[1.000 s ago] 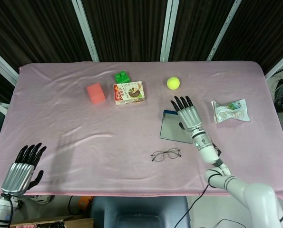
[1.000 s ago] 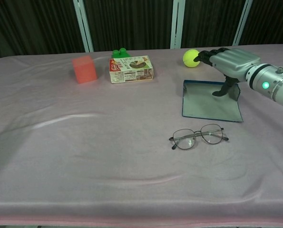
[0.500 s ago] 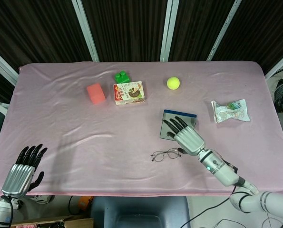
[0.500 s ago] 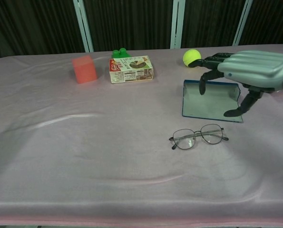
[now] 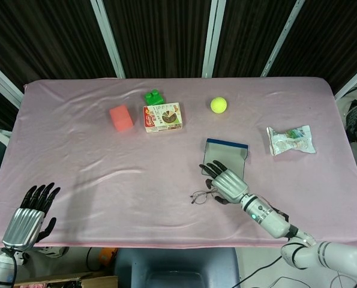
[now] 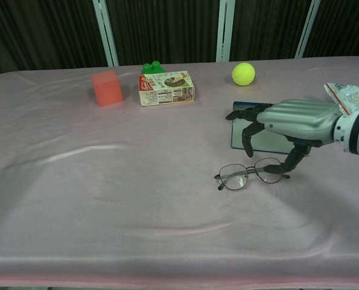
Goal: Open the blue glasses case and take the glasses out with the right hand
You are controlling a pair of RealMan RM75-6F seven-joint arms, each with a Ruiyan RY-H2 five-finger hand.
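The blue glasses case [image 5: 227, 151] lies open and flat right of the table's middle, its grey inside empty. The thin-rimmed glasses [image 5: 200, 196] lie on the pink cloth just in front of it. My right hand [image 5: 225, 182] hovers palm down over the case's near edge and the right side of the glasses, fingers spread and bent downward. In the chest view the right hand [image 6: 291, 116] hides part of the case [image 6: 266, 143], and its thumb tip comes down at the right lens of the glasses [image 6: 247, 176]. My left hand [image 5: 31, 213] hangs with fingers apart at the front left corner, holding nothing.
At the back stand a red block [image 5: 120, 117], a green brick [image 5: 153, 96], a snack box [image 5: 162, 116] and a yellow tennis ball [image 5: 218, 105]. A clear snack packet [image 5: 291, 140] lies to the right of the case. The table's front edge runs well below the glasses.
My right hand has drawn back from above the case's far end toward the front, lowering over the glasses. The case, the glasses and the left hand have stayed put.
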